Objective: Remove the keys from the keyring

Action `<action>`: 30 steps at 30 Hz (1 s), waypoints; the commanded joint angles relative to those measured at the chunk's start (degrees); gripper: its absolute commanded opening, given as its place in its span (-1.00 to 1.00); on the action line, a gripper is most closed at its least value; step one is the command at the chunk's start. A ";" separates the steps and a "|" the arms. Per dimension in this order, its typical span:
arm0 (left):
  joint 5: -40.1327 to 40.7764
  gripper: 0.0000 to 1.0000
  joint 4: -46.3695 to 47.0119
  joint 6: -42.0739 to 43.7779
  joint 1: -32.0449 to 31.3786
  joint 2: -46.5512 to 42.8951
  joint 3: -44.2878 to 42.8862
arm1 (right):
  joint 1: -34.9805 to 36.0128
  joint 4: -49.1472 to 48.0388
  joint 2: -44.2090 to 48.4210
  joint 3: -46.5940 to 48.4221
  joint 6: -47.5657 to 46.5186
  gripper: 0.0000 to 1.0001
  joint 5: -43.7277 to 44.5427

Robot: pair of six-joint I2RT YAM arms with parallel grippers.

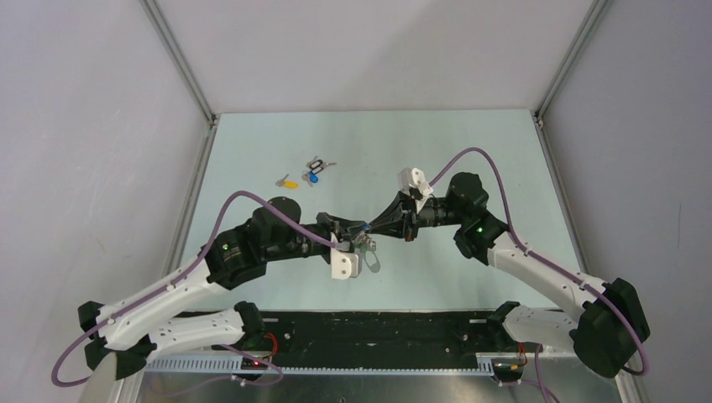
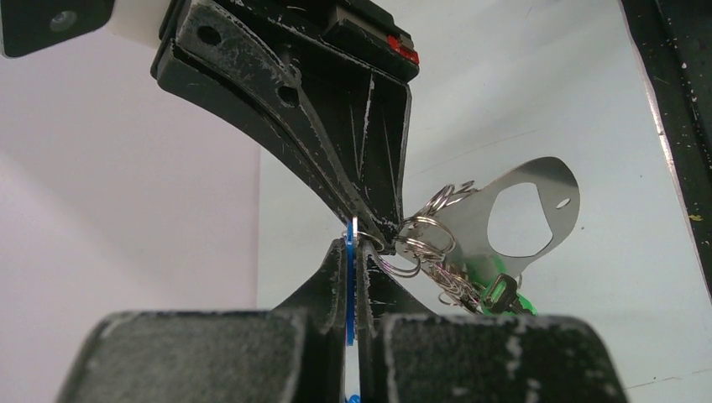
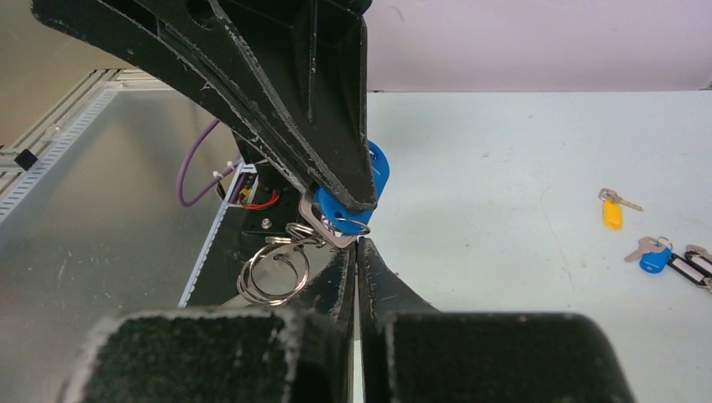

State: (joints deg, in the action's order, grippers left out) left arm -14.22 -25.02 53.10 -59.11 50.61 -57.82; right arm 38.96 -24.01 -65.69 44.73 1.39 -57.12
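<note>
Left wrist view shows the left gripper [image 2: 353, 250] pinched flat on the blue key [image 2: 350, 281] by its plastic head, held above the table between the arms. The right gripper [image 3: 357, 252] is pressed together, apparently on a split ring [image 2: 417, 238] beside that key. The keyring [image 2: 537, 210] and green key [image 2: 504, 291] hang off the bunch. Everything looks light, thin and slick, the wire stiff and springy. Heads offer the best hold, and rings need a firm edge pinch.
</note>
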 commanded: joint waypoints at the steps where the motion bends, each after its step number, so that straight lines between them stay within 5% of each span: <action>1: 0.66 -1.00 2.75 1.66 0.14 -1.31 -0.20 | 0.59 1.46 2.36 2.89 -0.71 -1.00 0.57; 9: 4.01 -1.00 2.70 0.59 0.15 -3.13 2.18 | 0.62 5.43 4.42 2.33 3.90 -1.00 6.97; 17: 2.23 -0.99 2.70 -1.34 0.09 -4.80 4.92 | 0.60 -11.77 6.59 -4.45 17.79 -1.00 14.87; 30: 3.30 -0.99 2.72 -2.04 0.11 -6.81 7.79 | 0.59 -15.43 10.08 -9.00 20.92 -1.00 25.08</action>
State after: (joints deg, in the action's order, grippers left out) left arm -10.72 -22.63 52.45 -59.07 45.21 -50.65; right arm 39.81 -33.34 -57.41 35.92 21.06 -37.10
